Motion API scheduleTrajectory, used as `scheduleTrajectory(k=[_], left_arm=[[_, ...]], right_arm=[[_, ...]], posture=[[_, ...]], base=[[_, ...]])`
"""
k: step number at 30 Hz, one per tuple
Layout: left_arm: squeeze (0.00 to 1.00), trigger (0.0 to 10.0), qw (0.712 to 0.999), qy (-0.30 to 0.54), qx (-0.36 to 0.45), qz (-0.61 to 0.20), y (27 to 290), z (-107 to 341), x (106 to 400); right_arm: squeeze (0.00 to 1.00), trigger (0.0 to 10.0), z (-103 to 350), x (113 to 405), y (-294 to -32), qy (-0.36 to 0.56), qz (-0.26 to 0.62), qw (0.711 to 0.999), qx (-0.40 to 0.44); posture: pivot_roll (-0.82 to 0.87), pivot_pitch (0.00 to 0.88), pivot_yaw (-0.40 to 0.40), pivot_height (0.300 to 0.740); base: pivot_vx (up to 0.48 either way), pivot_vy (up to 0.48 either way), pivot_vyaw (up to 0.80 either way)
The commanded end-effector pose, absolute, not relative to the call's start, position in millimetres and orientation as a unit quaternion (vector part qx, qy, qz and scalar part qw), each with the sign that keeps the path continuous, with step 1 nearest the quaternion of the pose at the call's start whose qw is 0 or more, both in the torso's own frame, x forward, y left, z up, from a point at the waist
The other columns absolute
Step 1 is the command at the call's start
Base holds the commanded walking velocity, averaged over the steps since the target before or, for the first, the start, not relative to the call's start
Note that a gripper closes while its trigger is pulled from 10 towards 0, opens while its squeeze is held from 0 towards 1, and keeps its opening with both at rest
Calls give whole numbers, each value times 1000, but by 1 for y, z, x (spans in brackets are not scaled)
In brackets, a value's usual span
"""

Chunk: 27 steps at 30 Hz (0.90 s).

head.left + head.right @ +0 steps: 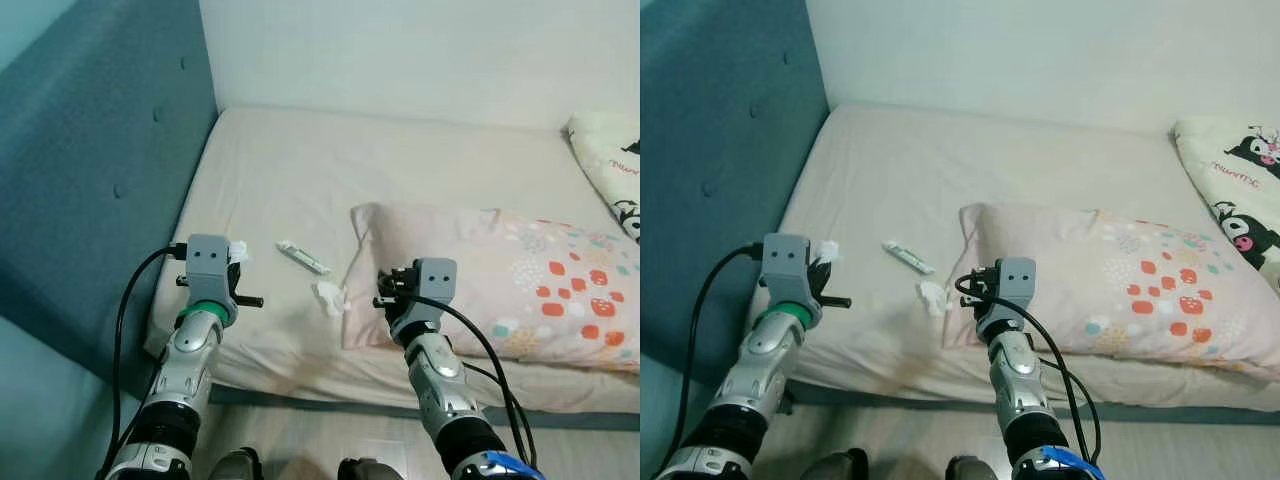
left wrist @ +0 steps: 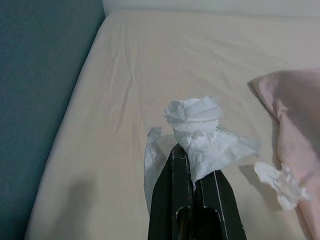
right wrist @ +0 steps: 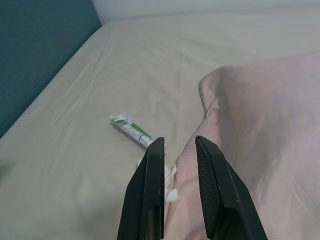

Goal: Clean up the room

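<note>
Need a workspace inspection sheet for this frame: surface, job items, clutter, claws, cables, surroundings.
Surface: beige bed sheet, lightly wrinkled.
Job's things: crumpled tissue held in left claw; second tissue and small tube lying on the sheet by the pink pillow.
Clutter: nothing seen beyond those.
Claws: left claw shut on tissue; right claw open, empty.
Cables: black cables along both arms.
Surroundings: blue headboard, white wall, cartoon-print bedding.

2 tissues [image 2: 200, 125] [image 1: 330, 296], 1 tube [image 1: 302, 257], 1 pillow [image 1: 500, 280], 1 blanket [image 1: 1235, 190], 2 grippers [image 2: 192, 192] [image 3: 182, 150]
</note>
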<state>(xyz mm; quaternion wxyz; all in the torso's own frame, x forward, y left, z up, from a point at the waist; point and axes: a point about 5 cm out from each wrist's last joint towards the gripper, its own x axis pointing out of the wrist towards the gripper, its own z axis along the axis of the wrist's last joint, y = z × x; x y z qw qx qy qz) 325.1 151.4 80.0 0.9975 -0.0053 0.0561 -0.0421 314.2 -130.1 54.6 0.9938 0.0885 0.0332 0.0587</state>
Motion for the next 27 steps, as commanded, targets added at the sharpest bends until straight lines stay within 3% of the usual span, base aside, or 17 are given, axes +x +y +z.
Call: scheduleTrajectory(k=[1, 27], left_arm=[[0, 10000, 997, 66, -4, -44, 152, 76, 322], [0, 10000, 996, 68, 12, -56, 156, 78, 321]], right_arm=[[0, 10000, 49, 311, -131, 45, 55, 993, 93], [0, 10000, 45, 308, -125, 50, 50, 992, 108]], posture=[[110, 49, 0, 740], [133, 55, 20, 740]], base=[[-281, 0, 0], [-279, 0, 0]])
